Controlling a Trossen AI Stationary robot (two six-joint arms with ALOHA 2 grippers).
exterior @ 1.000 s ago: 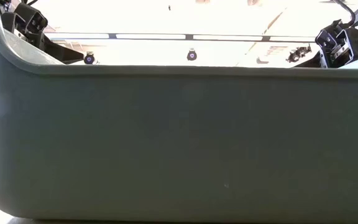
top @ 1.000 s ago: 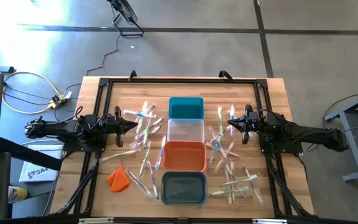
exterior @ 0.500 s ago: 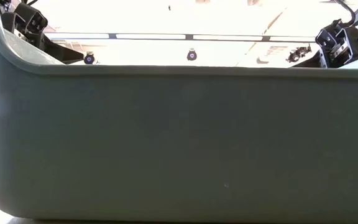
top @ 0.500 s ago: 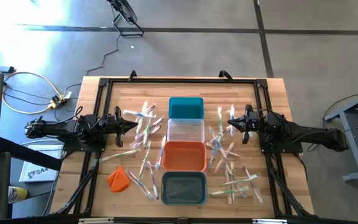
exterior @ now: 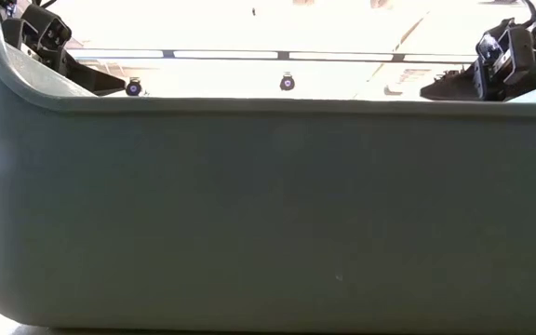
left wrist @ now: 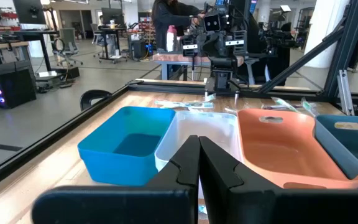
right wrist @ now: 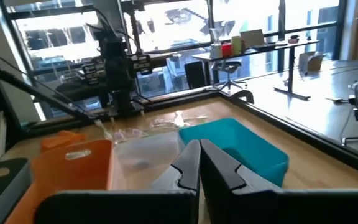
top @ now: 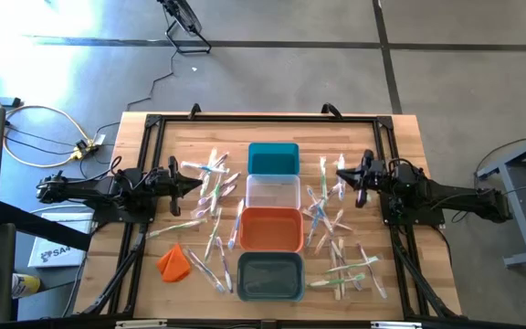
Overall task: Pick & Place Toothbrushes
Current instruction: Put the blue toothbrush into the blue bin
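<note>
Toothbrushes (top: 206,187) scattered on table, beyond closed fingers (left wrist: 199,163), none held.

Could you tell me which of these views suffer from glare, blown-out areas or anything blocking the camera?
Low view: the grey bin's wall fills nearly the whole picture, and the strip above it is blown out white. High view: bright glare on the floor at upper left; table evenly lit. Right wrist view: windows behind overexposed. Left wrist view: evenly lit, teal bin clear.
</note>
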